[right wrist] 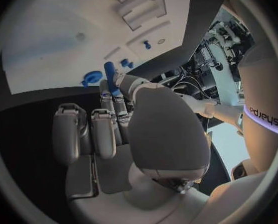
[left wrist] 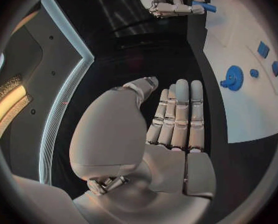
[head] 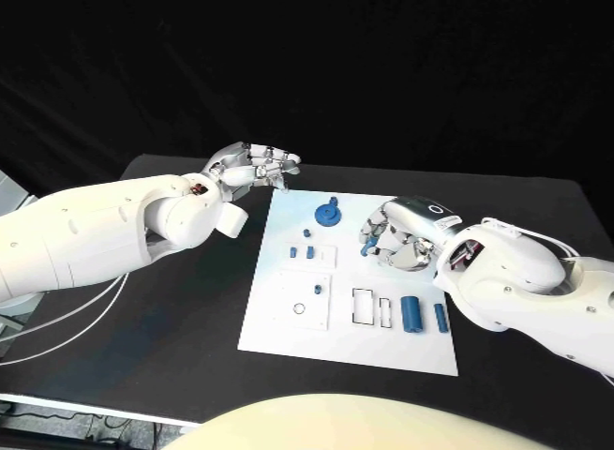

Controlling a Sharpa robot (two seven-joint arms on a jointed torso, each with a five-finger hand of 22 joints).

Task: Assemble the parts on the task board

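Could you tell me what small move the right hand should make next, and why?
Probably lower the blue part that the right hand pinches over the task board toward an open slot. The outlined slots beside the blue cylinders look unfilled, and the left hand hovers off the board's far corner, holding nothing.

Your left hand [left wrist: 170, 129] over the dark worktop [left wrist: 145, 59]
Fingers [left wrist: 179, 114] straight, together, holding nothing; task board [left wrist: 251, 109] with blue gear [left wrist: 233, 77] lies just beside.

clearance, task board [head: 273, 328]
near-left of board holds a raised white plate with a small blue peg; blue gear [head: 328, 214] stands at far edge; right hand [head: 395, 236] hangs over right side; left hand [head: 253, 167] off far-left corner.
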